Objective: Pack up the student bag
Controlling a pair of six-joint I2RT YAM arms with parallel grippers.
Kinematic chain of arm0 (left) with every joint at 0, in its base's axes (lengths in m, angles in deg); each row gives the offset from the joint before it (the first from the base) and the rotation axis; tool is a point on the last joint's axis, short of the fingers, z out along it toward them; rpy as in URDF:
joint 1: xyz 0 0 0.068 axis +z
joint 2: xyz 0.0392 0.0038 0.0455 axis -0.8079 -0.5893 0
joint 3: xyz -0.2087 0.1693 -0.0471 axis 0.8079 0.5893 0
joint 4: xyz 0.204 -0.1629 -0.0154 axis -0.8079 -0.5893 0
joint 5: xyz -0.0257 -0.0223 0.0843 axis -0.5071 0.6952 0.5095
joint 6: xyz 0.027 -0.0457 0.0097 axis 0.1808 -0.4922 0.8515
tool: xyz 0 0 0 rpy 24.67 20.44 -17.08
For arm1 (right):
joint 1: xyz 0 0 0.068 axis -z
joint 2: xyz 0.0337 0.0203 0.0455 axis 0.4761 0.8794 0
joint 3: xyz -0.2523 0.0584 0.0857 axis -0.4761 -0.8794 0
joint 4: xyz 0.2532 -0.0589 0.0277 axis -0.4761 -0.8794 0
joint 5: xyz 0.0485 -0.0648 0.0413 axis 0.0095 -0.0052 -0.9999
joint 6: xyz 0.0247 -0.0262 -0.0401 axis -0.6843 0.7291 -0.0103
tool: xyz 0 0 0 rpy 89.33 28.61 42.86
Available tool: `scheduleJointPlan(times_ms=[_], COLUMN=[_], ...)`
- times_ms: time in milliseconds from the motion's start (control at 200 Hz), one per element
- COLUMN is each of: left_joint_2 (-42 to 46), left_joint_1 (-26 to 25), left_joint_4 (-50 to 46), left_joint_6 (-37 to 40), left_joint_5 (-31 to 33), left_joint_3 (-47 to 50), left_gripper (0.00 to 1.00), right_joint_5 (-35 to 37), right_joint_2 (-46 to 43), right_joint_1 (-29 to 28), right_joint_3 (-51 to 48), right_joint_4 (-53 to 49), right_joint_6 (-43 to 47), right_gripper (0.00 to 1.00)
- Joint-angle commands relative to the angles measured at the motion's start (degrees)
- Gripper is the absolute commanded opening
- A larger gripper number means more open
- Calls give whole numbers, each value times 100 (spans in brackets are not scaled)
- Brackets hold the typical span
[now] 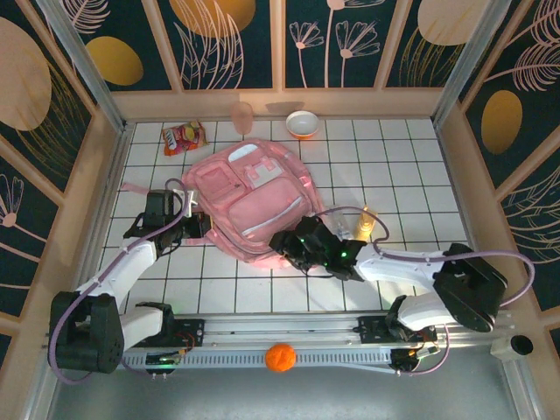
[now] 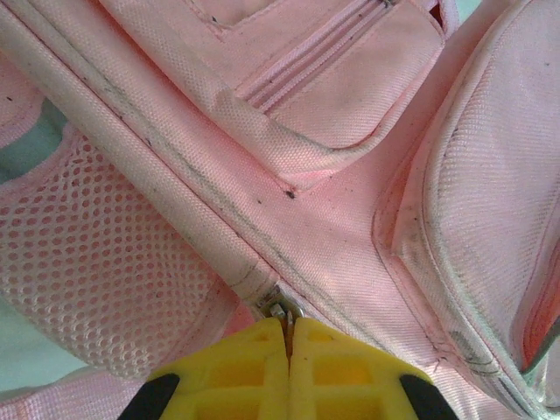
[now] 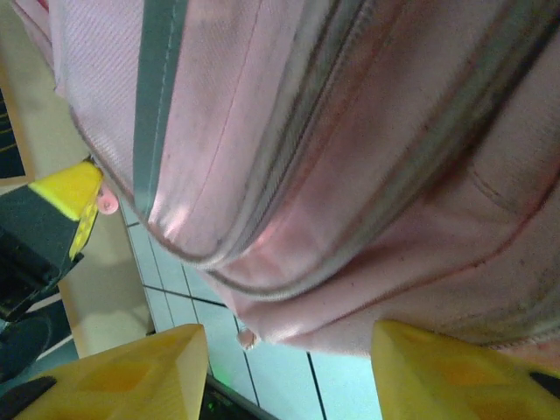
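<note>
The student bag (image 1: 254, 197) is a large pink backpack lying flat in the middle of the tiled table, pockets up. My left gripper (image 1: 194, 229) is at the bag's left edge. In the left wrist view its yellow fingers (image 2: 236, 376) are pressed together on a small metal zip pull (image 2: 282, 311) at the end of a zip, next to a mesh side pocket (image 2: 96, 271). My right gripper (image 1: 285, 245) is at the bag's near edge. Its yellow fingers (image 3: 122, 376) stand wide apart, and the bag's rounded pink edge (image 3: 350, 262) lies just beyond them, not gripped.
At the back of the table are a snack packet (image 1: 184, 136), a pink cup (image 1: 242, 116) and a white and orange bowl (image 1: 303, 124). A small yellow bottle (image 1: 365, 224) stands right of the bag. An orange ball (image 1: 280, 357) rests on the front rail.
</note>
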Motion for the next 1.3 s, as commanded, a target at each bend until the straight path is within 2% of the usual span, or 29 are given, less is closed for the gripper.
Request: scheduleJointPlan(times_ms=[0, 175, 425, 535, 651, 1021, 1076, 1296], left_joint_2=[90, 92, -84, -194, -384, -880, -915, -1250], left_joint_1=[-57, -367, -810, -936, -1144, -2165, -2315, -2601], left_joint_4=[-33, -37, -167, -204, -204, -284, -145, 31], left_joint_6=[31, 96, 142, 151, 204, 517, 519, 587], left_joint_5=[-326, -301, -273, -609, -814, -537, -556, -478], left_joint_3=[30, -22, -201, -216, -266, -744, -713, -937], left_gripper=[0, 0, 0, 0, 0, 0, 2, 16], right_joint_5=[349, 409, 562, 494, 472, 472, 302, 347], right_joint_2=[384, 853, 975, 1054, 1176, 1548, 1591, 1540], right_joint_1=[62, 368, 763, 926, 956, 883, 883, 889], right_joint_3=[193, 367, 792, 882, 961, 1246, 1299, 1360], right_joint_4=[883, 1699, 1586, 1600, 1680, 2053, 2101, 1946], right_joint_6=[-220, -81, 388, 504, 541, 402, 402, 478], right_gripper=[50, 43, 38, 37, 35, 31, 31, 31])
